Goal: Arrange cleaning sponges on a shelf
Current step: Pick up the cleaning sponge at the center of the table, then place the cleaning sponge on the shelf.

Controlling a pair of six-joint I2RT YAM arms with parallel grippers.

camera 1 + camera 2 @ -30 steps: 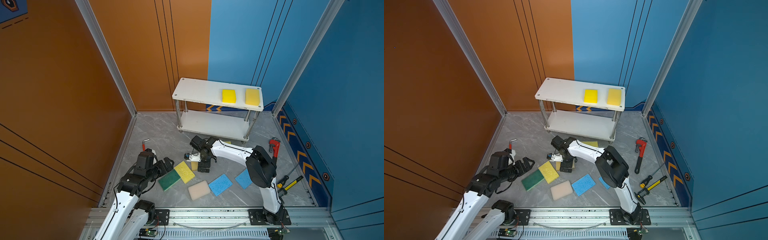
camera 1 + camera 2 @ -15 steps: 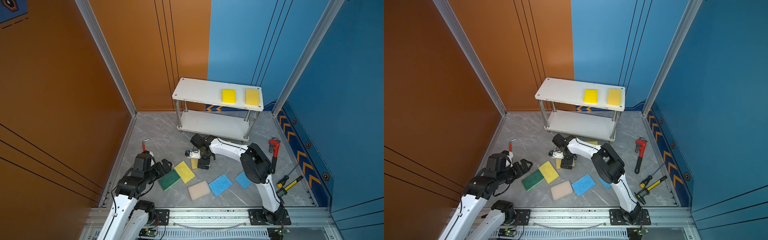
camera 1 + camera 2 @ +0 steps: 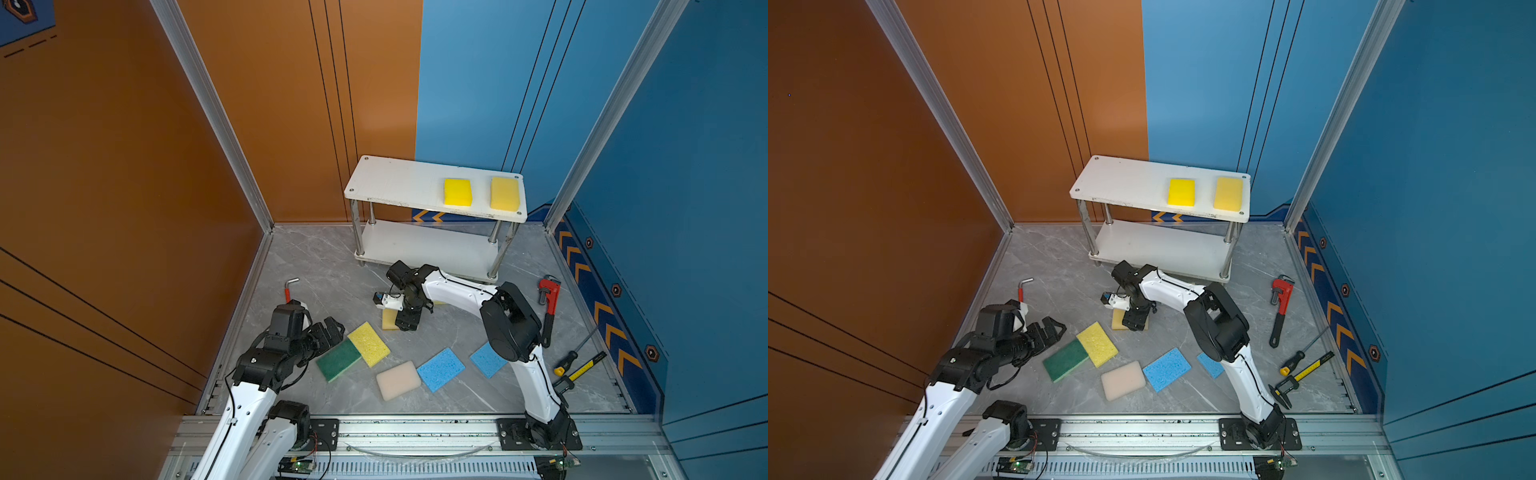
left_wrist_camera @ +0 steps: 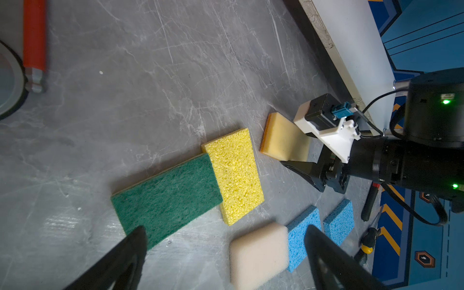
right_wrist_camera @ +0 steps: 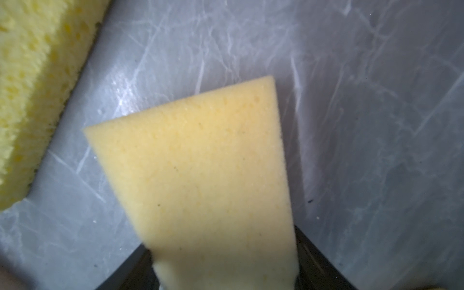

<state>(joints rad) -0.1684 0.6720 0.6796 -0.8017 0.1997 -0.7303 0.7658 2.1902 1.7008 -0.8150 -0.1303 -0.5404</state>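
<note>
The shelf (image 3: 395, 183) (image 3: 1121, 183) stands at the back with two thick yellow sponges (image 3: 457, 192) (image 3: 505, 193) on its top board. My right gripper (image 3: 407, 322) (image 5: 223, 251) is down at the floor, shut on a third thick yellow sponge (image 3: 389, 319) (image 4: 281, 140) (image 5: 208, 163) that fills the gap between its fingers. My left gripper (image 3: 332, 328) (image 4: 226, 229) hangs open and empty over the near end of the dark green sponge (image 3: 338, 359) (image 4: 165, 195). A pale-yellow porous sponge (image 3: 368, 344), a pinkish-beige one (image 3: 398, 380) and two blue ones (image 3: 440, 369) (image 3: 488, 359) lie on the floor.
A red wrench (image 3: 548, 297), a screwdriver (image 3: 569, 359) and a caliper (image 3: 579, 372) lie along the right side. A red-handled hex key (image 3: 289, 289) lies behind my left arm. The shelf's lower board (image 3: 428, 249) carries nothing.
My right gripper's jaws have come in against the yellow sponge on the floor. My left arm has barely moved, still open.
</note>
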